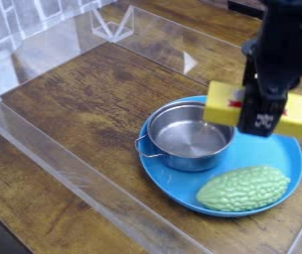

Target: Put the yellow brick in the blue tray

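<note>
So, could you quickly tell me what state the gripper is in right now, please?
Gripper: closed on the yellow brick, holding it up over the blue tray.

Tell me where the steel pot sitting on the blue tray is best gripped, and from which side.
Grip the steel pot by its rim, coming straight down from above: it stands upright and open-topped on the blue tray. The left rim looks clearest; the right rim sits beneath the hand holding the yellow brick, and the bumpy green lump lies in front.
</note>
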You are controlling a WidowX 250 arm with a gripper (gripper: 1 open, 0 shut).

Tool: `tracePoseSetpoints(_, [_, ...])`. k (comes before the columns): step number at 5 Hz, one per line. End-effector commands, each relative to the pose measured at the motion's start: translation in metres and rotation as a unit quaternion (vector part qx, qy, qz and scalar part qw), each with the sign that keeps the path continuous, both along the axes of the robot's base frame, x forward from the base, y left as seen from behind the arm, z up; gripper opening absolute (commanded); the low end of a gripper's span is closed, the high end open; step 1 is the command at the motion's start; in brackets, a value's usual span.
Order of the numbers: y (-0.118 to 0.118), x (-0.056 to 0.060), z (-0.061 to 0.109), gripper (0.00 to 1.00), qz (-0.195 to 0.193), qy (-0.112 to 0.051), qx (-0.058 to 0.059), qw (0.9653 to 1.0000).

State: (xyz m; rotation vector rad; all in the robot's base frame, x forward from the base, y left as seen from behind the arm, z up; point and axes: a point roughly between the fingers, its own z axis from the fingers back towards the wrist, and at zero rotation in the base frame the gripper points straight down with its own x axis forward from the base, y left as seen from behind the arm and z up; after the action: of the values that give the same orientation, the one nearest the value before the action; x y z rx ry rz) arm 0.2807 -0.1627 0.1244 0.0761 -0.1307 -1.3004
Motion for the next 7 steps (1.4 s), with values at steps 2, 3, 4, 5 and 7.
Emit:
tracePoseSetpoints(2, [-0.01, -0.001, 0.002, 0.0, -0.008, -0.011, -0.012, 0.9998])
tracePoseSetpoints(3, [-0.013, 0.003, -0.009, 1.0, -0.007, -0.006, -0.009, 0.9999])
tracePoseSetpoints(4, [-0.019, 0.006, -0.023, 1.0, -0.007, 0.0, -0.005, 1.0])
tracePoseSetpoints(5, [-0.023, 0.006, -0.035, 1.0, -0.007, 0.005, -0.003, 1.0])
tracePoseSetpoints(7, [-0.02, 0.01, -0.057, 1.0, -0.007, 0.014, 0.002, 0.9999])
